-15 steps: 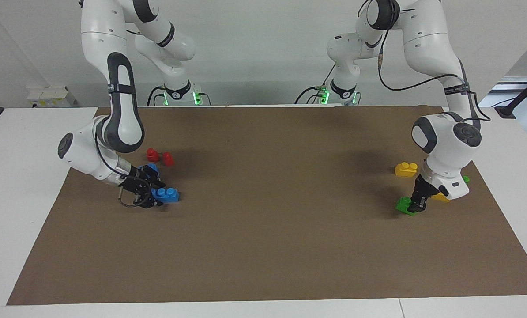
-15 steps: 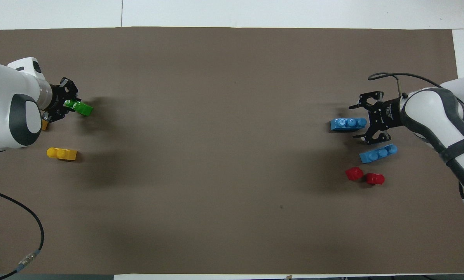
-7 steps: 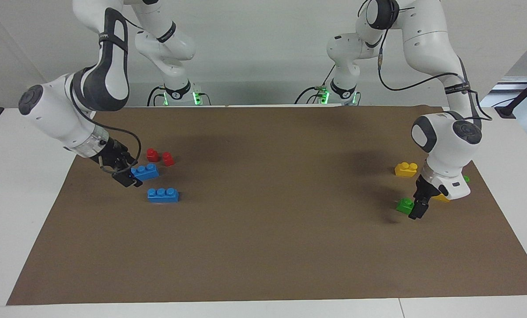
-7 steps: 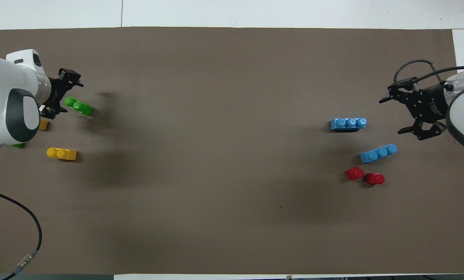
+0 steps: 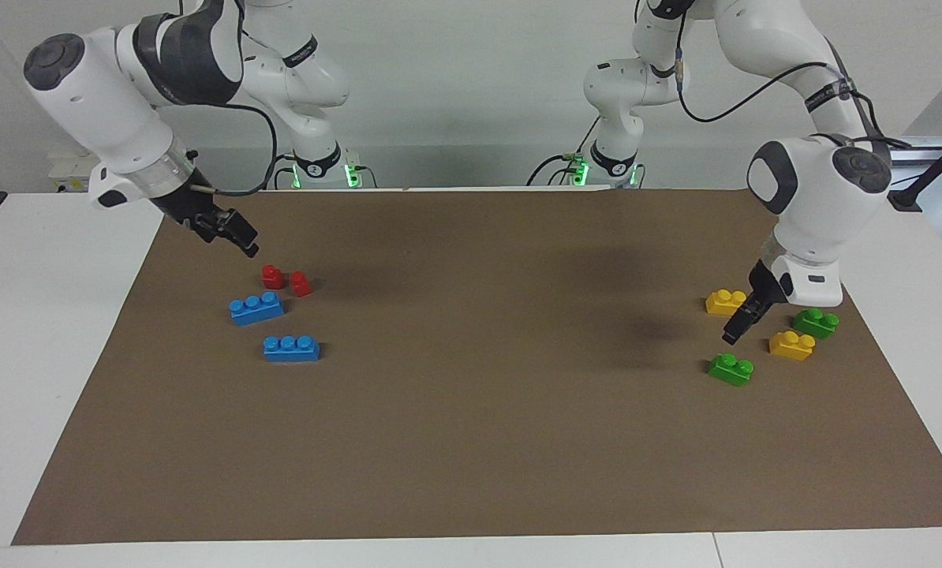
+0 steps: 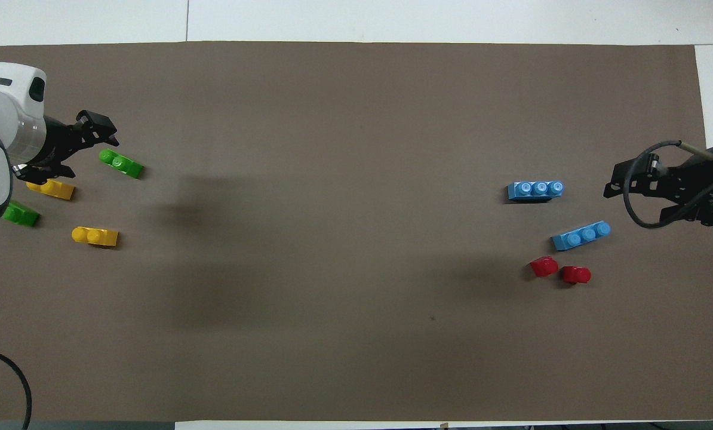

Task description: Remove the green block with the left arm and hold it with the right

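Lying nearest the robots on the matte brown paper sheet [image 5: 471, 442] covering the white worktop [image 5: 53, 315] are two rounded red pieces [image 5: 285, 280] at the right arm's end and a yellow two-stud brick [image 5: 726, 301] at the left arm's end. A little farther out are sitting a glossy blue three-stud brick [image 5: 257, 308], a darker green brick [image 5: 816, 322] and a second yellow brick [image 5: 791, 345]. Farthest out are resting another blue brick [image 5: 291, 348] and the green block [image 5: 730, 368], bright plastic with two round studs, lying free on the paper.

The left gripper [image 5: 738, 325] is hanging well above the yellow and green bricks, its black jaws spread and gripping nothing. The right gripper [image 5: 234, 234] is hovering over the paper's edge near the red pieces, jaws likewise spread and bare.
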Action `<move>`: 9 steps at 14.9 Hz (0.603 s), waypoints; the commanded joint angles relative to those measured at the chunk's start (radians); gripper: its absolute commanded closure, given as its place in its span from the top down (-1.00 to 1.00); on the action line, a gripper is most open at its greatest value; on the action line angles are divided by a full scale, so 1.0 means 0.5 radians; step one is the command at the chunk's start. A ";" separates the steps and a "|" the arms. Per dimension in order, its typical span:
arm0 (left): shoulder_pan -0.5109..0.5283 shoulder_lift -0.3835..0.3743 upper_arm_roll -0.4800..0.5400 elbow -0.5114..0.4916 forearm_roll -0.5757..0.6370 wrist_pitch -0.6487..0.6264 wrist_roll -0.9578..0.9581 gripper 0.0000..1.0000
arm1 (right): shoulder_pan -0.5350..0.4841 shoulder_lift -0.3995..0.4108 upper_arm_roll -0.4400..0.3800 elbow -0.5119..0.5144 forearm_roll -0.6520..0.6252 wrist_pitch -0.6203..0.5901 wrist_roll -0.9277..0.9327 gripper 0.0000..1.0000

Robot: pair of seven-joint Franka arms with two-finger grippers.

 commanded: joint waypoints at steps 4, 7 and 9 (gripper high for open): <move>-0.018 -0.351 0.011 -0.032 0.025 -0.458 0.649 1.00 | 0.064 -0.032 0.006 0.081 -0.159 -0.095 -0.488 1.00; -0.021 -0.461 -0.013 -0.026 0.025 -0.633 0.738 1.00 | 0.064 -0.028 0.006 0.072 -0.238 0.018 -0.532 1.00; -0.018 -0.511 -0.050 -0.017 0.025 -0.731 0.757 1.00 | 0.046 -0.016 0.006 0.066 -0.242 0.083 -0.525 1.00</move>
